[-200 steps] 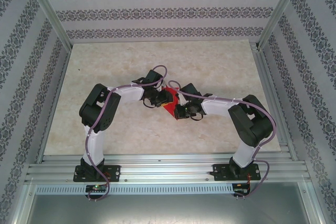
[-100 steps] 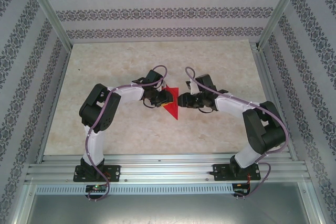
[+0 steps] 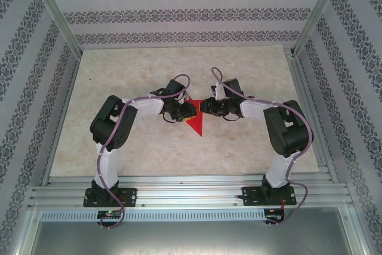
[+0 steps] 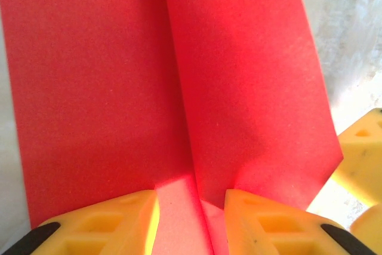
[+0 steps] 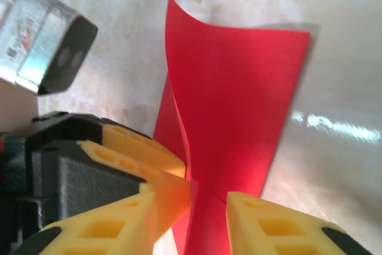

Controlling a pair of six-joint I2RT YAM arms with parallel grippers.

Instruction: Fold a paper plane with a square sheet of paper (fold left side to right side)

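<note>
The left tool (image 4: 191,198) sat part-open astride the centre crease. The right tool (image 5: 209,198), jaws narrowly apart, straddled the red paper (image 3: 197,125) at mid-table (image 3: 119,76). Seemingly mid-fold: next, the left flap needs pinching and carrying squarely rightward.

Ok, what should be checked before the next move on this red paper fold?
1. Centre crease in the red paper formed: ok.
2. Left gripper astride the crease, jaws apart: ok.
3. Right gripper closed on the paper: not ok, jaws apart around its edge.
4. Clearance between the two grippers: cannot tell, they look very close.
5. Paper lying flat on the table: not ok, one flap lifts.
</note>
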